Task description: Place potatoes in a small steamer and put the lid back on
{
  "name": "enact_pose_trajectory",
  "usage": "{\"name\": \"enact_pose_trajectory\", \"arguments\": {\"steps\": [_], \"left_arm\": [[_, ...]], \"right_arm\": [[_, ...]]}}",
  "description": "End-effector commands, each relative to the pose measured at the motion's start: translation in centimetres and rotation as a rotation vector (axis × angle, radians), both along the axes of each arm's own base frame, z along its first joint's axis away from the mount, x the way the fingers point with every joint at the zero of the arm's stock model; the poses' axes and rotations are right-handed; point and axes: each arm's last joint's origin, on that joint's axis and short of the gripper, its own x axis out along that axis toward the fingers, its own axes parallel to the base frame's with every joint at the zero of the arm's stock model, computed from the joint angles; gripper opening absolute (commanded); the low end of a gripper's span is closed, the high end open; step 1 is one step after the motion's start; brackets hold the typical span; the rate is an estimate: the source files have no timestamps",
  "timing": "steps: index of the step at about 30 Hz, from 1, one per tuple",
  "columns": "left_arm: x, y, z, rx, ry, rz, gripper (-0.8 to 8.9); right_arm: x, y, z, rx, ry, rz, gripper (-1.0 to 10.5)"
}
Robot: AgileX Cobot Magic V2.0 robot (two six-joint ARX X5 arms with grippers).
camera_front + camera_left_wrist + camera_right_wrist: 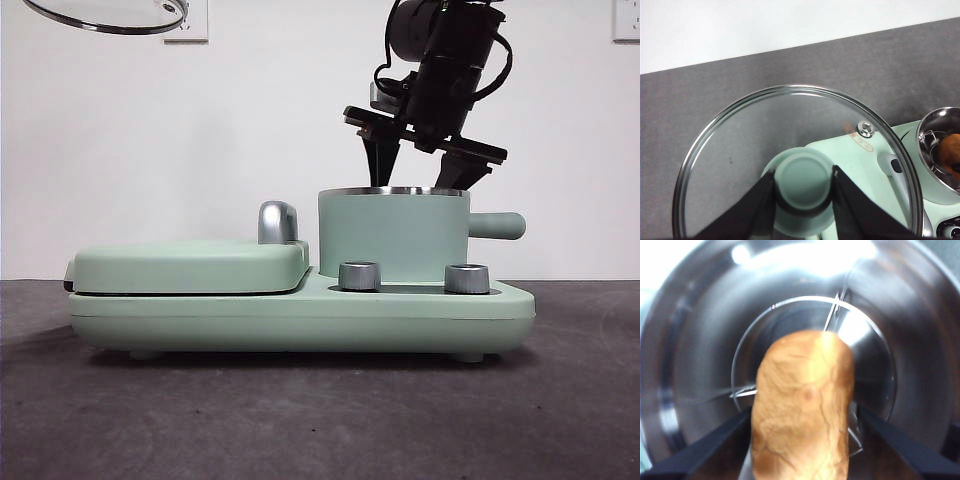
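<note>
The small steamer stands on the right of a mint-green cooker base; it also shows at the edge of the left wrist view. My right gripper reaches down into the steamer's mouth. In the right wrist view its jaws sit close on both sides of the orange-brown potato, which lies inside the steel pot on the wire rack. The potato also shows in the left wrist view. My left gripper is shut on the lid's mint knob. It holds the glass lid high at the left.
The flat mint-green griddle cover with its chrome handle lies left of the steamer. Two chrome dials sit on the base in front. The steamer's side handle points right. Dark table all around.
</note>
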Motion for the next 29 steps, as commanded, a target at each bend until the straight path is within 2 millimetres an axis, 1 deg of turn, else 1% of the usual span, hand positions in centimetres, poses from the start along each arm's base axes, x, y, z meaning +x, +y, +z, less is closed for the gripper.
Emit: {"name": "enact_pose_trajectory", "arguments": {"steps": [1, 4, 7, 8, 10, 11, 12, 14, 18, 23, 26, 27, 29], "left_arm": [[-0.2, -0.1, 0.9, -0.007, -0.048, -0.007, 0.08], [-0.2, -0.4, 0.8, -0.007, -0.045, -0.017, 0.07], [-0.3, -0.6, 0.8, -0.006, -0.038, -0.025, 0.08], [-0.4, -0.8, 0.7, -0.005, -0.033, -0.029, 0.08], [-0.5, -1.0, 0.7, -0.005, -0.027, -0.039, 0.07], [-0.5, -1.2, 0.7, -0.004, -0.025, -0.045, 0.08], [-0.5, -1.4, 0.7, -0.004, -0.025, -0.05, 0.08], [-0.6, -1.7, 0.7, -0.005, -0.024, -0.061, 0.08], [-0.8, -2.4, 0.6, -0.009, -0.017, -0.082, 0.08], [-1.2, -3.7, 0.6, -0.009, -0.017, -0.124, 0.08], [-1.4, -4.5, 0.6, -0.009, -0.017, -0.15, 0.08], [-1.5, -4.7, 0.6, -0.009, -0.017, -0.158, 0.08], [-1.5, -5.3, 0.5, -0.01, -0.015, -0.179, 0.08]], "right_arm": [[0.5, 0.5, 1.1, 0.013, -0.038, 0.018, 3.4], [0.3, 0.4, 3.0, 0.019, -0.055, 0.016, 3.4], [-0.2, 0.1, 5.4, 0.017, -0.059, 0.017, 3.4], [-0.6, 0.0, 6.4, 0.014, -0.059, 0.023, 3.4], [-1.2, -0.3, 7.7, 0.004, -0.06, 0.032, 3.4], [-1.9, -0.5, 8.6, -0.006, -0.066, 0.036, 3.4], [-2.3, -0.5, 9.2, -0.015, -0.07, 0.035, 3.4], [-3.6, -0.8, 10.4, -0.042, -0.083, 0.032, 3.4], [-6.1, -1.5, 12.2, -0.142, -0.093, 0.008, 3.4], [-9.1, -2.9, 14.3, -0.144, -0.148, 0.013, 3.4], [-11.9, -3.9, 15.1, -0.139, -0.163, 0.022, 3.4], [-12.7, -4.2, 15.2, -0.14, -0.164, 0.027, 3.4], [-14.9, -4.9, 15.3, -0.16, -0.177, 0.027, 3.4]]}}
